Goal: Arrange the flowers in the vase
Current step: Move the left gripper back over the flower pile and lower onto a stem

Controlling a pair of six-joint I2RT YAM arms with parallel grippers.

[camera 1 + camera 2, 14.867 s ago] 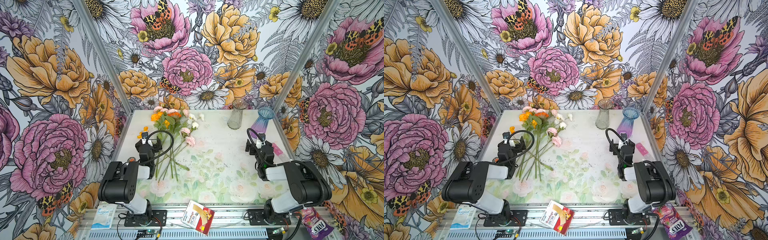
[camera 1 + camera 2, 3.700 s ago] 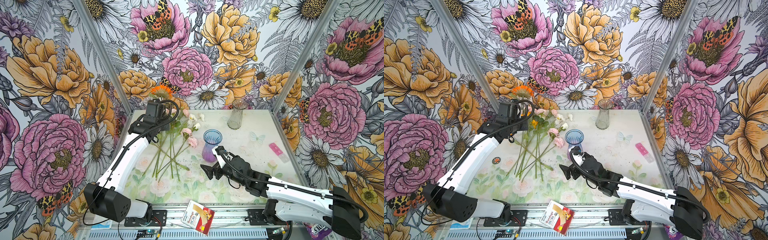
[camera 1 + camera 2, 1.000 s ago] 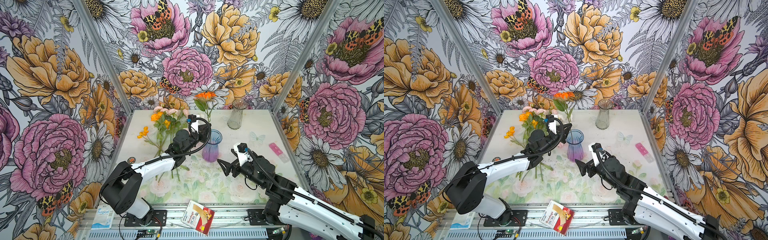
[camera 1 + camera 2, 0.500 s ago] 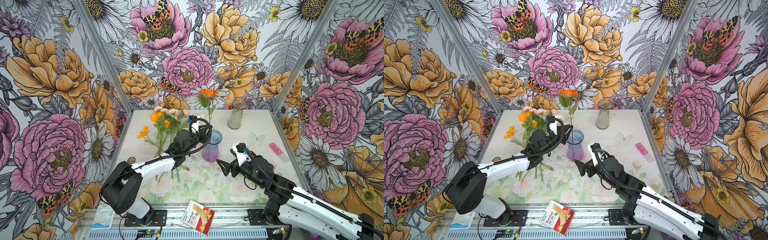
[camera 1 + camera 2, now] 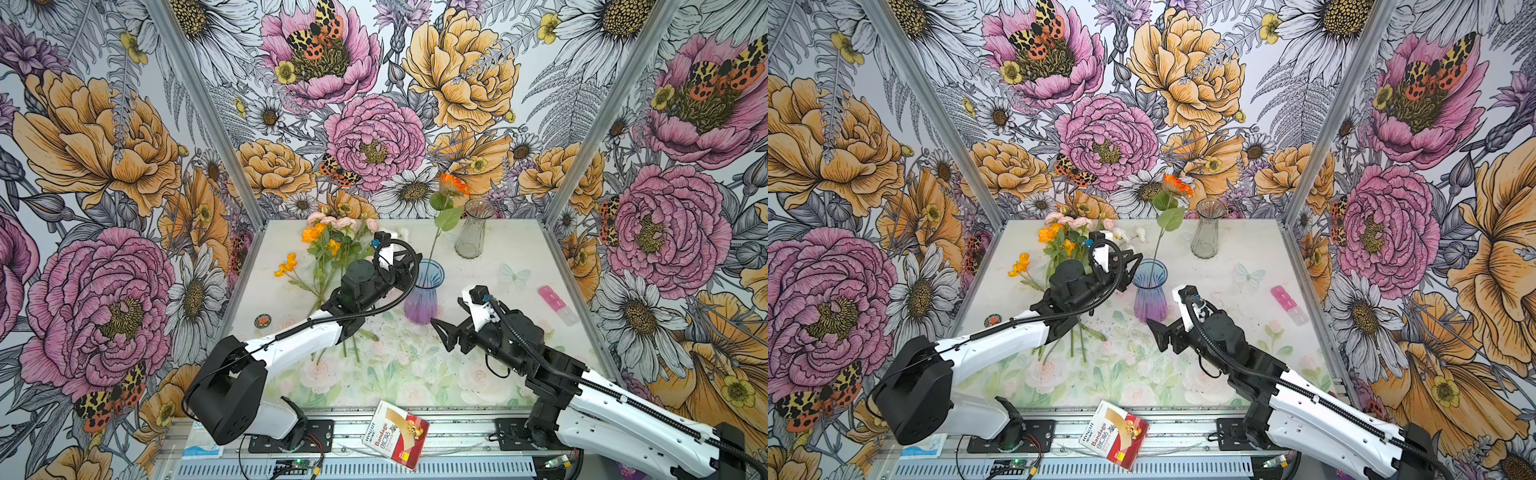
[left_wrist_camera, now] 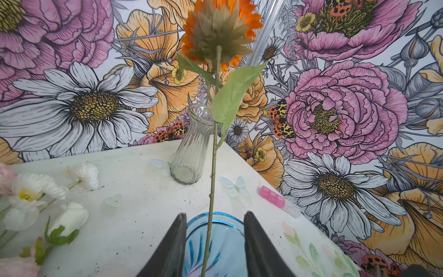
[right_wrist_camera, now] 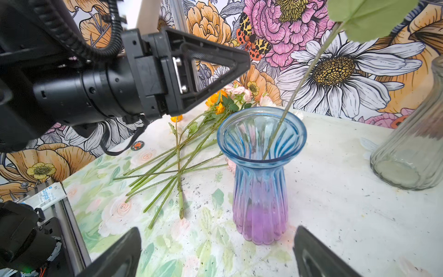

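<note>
Orange long-stemmed artificial flower [image 5: 454, 183] leaning in the blue-and-purple ribbed glass vase [image 5: 420, 301]
The left gripper [image 6: 214, 214] has its fingers [image 6: 176, 239] apart around the stem, not touching; the right gripper [image 7: 218, 229] is wide and empty. The other flowers [image 5: 328, 249] lie on the worktop [image 5: 511, 249]: light, bendy stems, I think best pinched mid-stem.

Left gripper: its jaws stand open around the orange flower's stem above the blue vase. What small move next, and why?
Probably back the left gripper away from the blue vase, jaws open. The orange flower stands with its stem inside the vase and neither finger touches it, so it looks released. More flowers lie on the table.
</note>
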